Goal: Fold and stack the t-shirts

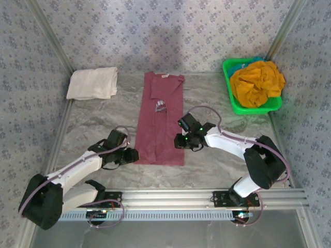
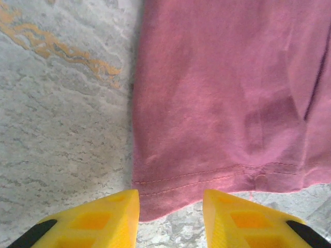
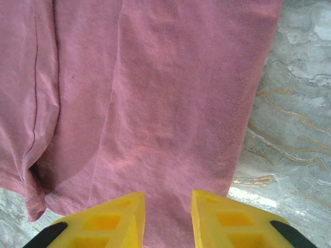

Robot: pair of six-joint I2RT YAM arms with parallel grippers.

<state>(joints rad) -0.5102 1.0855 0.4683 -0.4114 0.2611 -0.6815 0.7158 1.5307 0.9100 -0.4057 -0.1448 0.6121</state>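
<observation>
The desk (image 1: pixel 103 124) is the biggest worry. Its marbled sheet looks slick, so I judge the cloth may slide rather than crease if one arm drags ahead of the other.

The maroon tee (image 1: pixel 161 119) lies mid-desk as a long strip, sides turned in, collar at the far end and hem toward me. It looks soft, thin and layered. A bite that takes only the top ply would likely peel the strip open instead of folding it. Part of the white print shows near the middle. The left wrist view shows the stitched hem (image 2: pixel 217 173) flat with a faint ripple, and the right wrist view shows a tucked-in edge (image 3: pixel 36 93) running lengthwise.

The orange tee (image 1: pixel 257 82) sits crumpled in the green basket (image 1: pixel 239 108) at the far right. The cream tee (image 1: pixel 93 83) lies folded at the far left, well apart from the others.

The left arm (image 1: pixel 77 168) reaches to the near left corner of the maroon tee, and the right arm (image 1: pixel 232 142) to its right edge, a little farther up. That offset could skew the fold.

Left jaws: spread, empty, the hem corner just ahead of them. Right jaws: spread, empty, over cloth.
</observation>
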